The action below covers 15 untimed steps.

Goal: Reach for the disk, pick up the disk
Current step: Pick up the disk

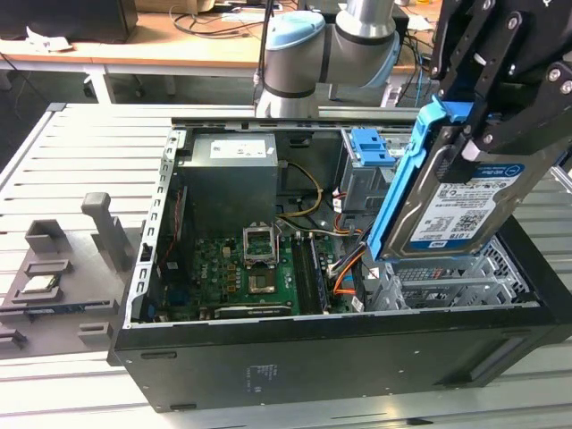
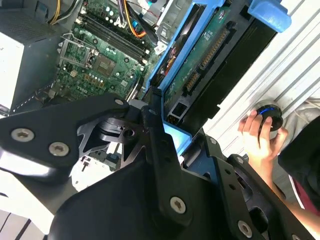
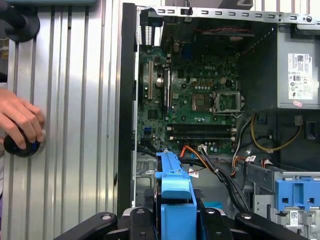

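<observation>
disk (image 1: 456,210) in fingers (image 1: 490,85), barcode label

1. One disk (image 1: 465,201), in a blue bracket.
2. One gripper (image 1: 500,134), clamped on that disk.
3. One open computer case (image 1: 357,357).
4. One green motherboard (image 3: 200,107) inside it.
5. One grey power supply (image 1: 231,183).
6. One blue latch (image 1: 371,147) on a metal cage.
7. One small chip (image 1: 40,284) on a grey tray.
8. One hand (image 3: 20,120) on a round knob.

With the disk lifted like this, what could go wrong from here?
The tool grips the disk near its upper end, tilted above the case, so it could slip and fall onto the drive cage. A person's hand rests on a knob beside the case, perhaps within the arm's path.
</observation>
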Tool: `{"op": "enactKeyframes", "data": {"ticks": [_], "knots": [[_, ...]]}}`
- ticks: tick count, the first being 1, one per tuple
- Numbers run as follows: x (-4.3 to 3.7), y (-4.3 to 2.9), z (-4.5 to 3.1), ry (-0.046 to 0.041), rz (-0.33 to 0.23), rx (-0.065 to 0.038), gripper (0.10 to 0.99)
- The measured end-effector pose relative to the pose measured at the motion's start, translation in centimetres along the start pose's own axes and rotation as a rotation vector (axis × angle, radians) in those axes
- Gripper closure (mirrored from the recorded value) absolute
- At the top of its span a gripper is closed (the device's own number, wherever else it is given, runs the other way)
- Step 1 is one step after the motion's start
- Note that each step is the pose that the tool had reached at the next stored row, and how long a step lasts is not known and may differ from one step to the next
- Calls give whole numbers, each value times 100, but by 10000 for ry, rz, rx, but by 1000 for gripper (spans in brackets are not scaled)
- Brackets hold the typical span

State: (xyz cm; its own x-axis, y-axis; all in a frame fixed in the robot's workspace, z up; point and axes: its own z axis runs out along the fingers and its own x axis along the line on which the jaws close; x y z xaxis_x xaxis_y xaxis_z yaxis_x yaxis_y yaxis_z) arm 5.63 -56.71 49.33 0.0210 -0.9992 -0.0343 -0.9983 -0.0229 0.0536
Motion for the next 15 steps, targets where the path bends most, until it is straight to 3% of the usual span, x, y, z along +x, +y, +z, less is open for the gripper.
{"op": "enactKeyframes", "data": {"ticks": [7, 15], "knots": [[5, -237, 7, 1, 0, -21, 718], [9, -338, 83, 5, 1, -35, 718]]}}
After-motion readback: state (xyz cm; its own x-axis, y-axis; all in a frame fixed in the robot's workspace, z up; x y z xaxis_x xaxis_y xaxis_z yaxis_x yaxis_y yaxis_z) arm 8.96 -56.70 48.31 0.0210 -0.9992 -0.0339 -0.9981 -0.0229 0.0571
